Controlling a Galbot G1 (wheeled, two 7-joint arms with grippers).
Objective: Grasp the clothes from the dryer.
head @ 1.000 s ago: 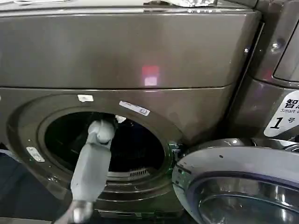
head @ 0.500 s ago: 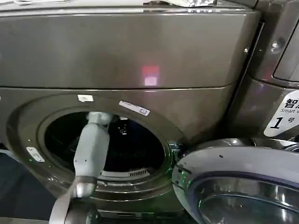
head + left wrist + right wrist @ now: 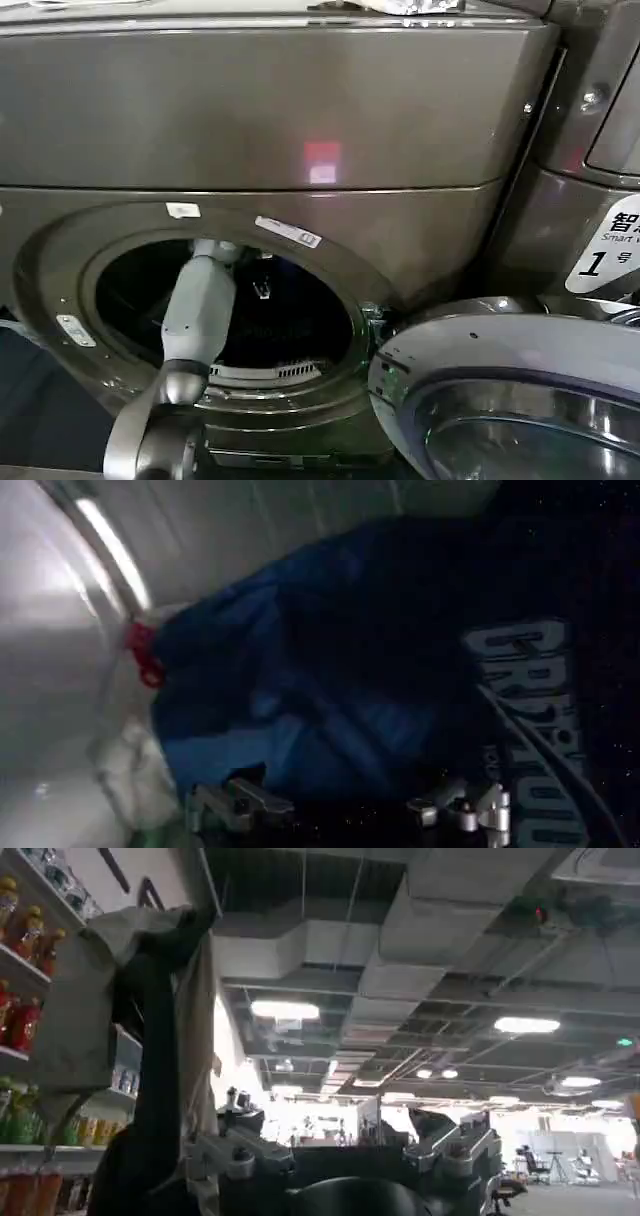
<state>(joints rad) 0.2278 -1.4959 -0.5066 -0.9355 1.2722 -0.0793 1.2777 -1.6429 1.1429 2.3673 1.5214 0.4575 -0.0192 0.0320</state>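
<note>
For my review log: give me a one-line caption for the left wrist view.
Left hand, fingers apart, poised over the navy-blue clothes lying against the steel drum wall of the dryer.

The left gripper (image 3: pixel 350 808) is inside the dryer (image 3: pixel 250 130), its arm reaching in through the drum mouth. The clothes (image 3: pixel 330 680) lie just ahead of its spread fingers (image 3: pixel 235 802), against the drum wall. The door (image 3: pixel 500 390) hangs open to the mouth's right.

Pale grey left forearm (image 3: pixel 196 312), rounded metallic elbow joint (image 3: pixel 150 450), silvery pincer fingertips (image 3: pixel 235 802).
</note>
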